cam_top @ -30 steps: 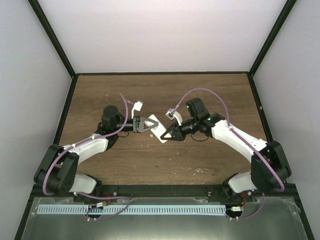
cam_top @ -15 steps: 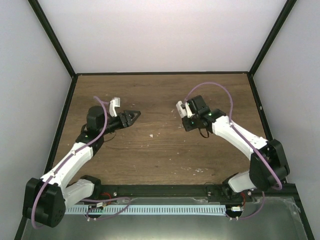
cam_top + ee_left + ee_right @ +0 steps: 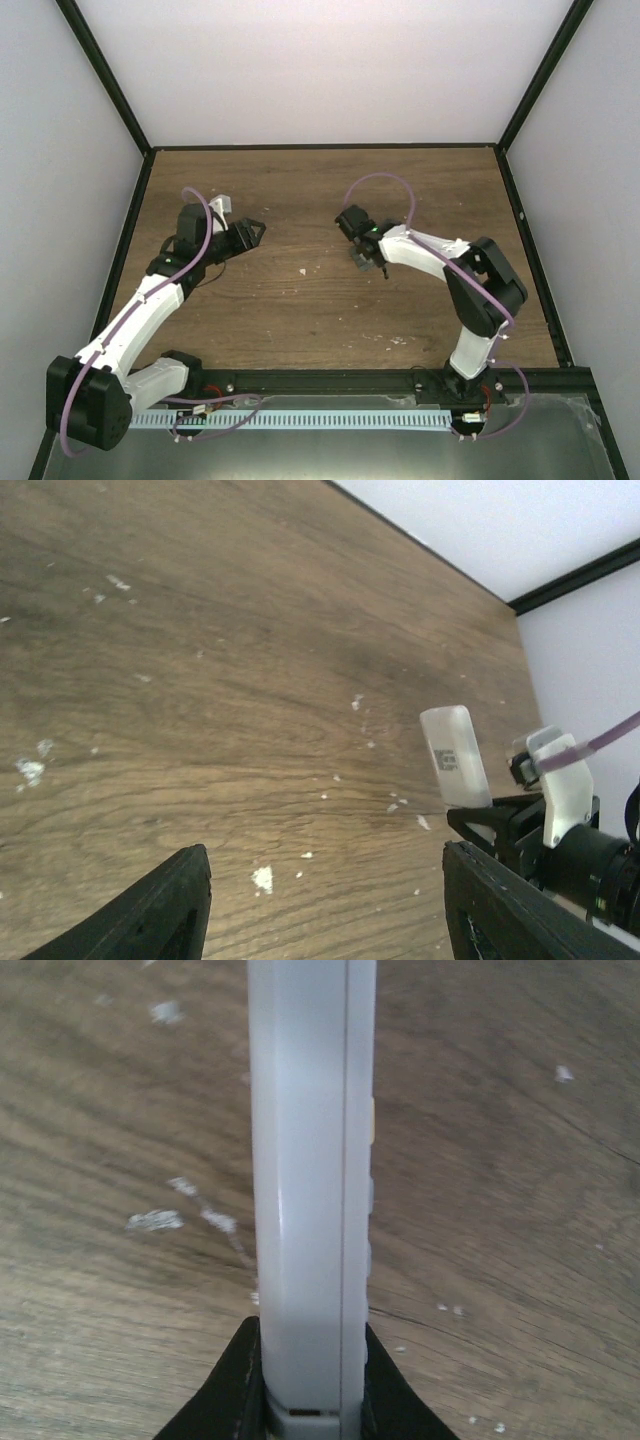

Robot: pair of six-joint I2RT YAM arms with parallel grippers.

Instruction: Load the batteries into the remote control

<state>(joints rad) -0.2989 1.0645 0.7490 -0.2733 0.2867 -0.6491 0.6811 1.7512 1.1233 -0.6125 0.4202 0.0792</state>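
Right wrist view: my right hand (image 3: 308, 1385) pinches the slim white plastic remote control (image 3: 305, 1160), edge-on.
Handling: light, stiff, slick, I reckon; hold the flat faces.
Left hand (image 3: 325, 885): spread, empty.

Left tool (image 3: 251, 232) over the left half of the surface (image 3: 300, 320); right tool (image 3: 364, 259) just right of centre, the two well apart. Remote control (image 3: 310, 1180) sits edge-on between the right tool's fingers (image 3: 235, 1390), its free end projecting beyond them over the surface.
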